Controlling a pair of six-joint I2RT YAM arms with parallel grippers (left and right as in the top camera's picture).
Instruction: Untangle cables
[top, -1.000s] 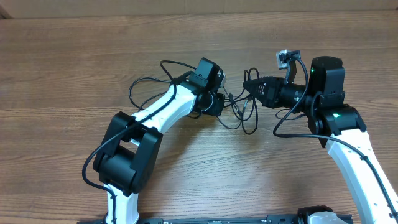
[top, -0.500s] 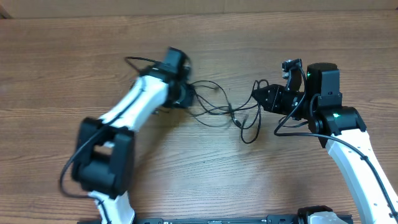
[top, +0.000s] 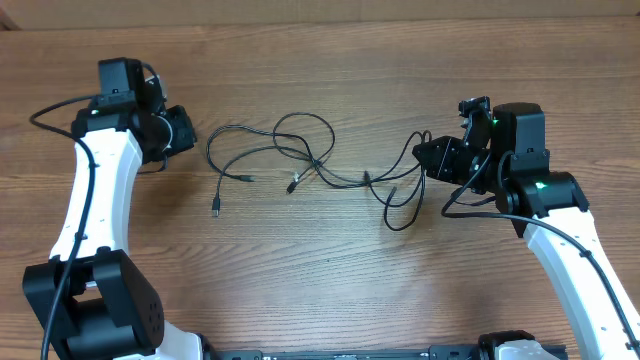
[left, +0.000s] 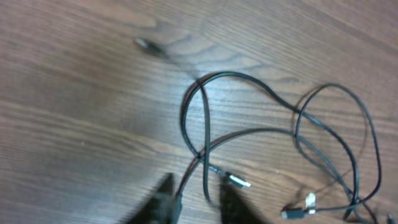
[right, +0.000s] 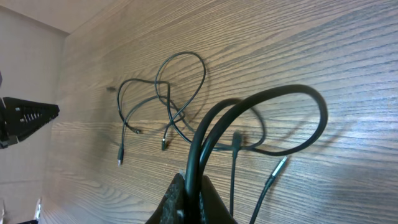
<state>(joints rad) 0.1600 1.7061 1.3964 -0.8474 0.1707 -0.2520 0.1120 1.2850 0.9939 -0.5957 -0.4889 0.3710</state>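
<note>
Nearest the robot, on the near side of the cables (top: 316, 163), the table (top: 320, 290) is bare wood across the whole width between the two arm bases. This is the widest free stretch in view.

The cables lie in a loose, flat sprawl across the middle of the table. They are several thin black cords that cross one another near their centre. Small plug ends (top: 216, 211) point out of the near-left fringe of the cables.

At the right end of the cables, the right gripper (top: 420, 157) is clamped shut on them. Its wrist view shows a doubled loop (right: 261, 99) rising from the closed fingertips and arching over the wood, while the other cords trail off flat beyond it. On the near side of that grip, one slack loop lies on the wood toward the robot.

Left of the cables, just past their outermost loop and not touching it, the left gripper (top: 188, 131) hovers with its jaws parted and nothing held. Its blurred wrist view shows the two dark fingers (left: 165, 200) apart above the crossing cords.

Beyond the cables, a broad band of bare wood runs to the table's far edge, which spans the top of the overhead view.
</note>
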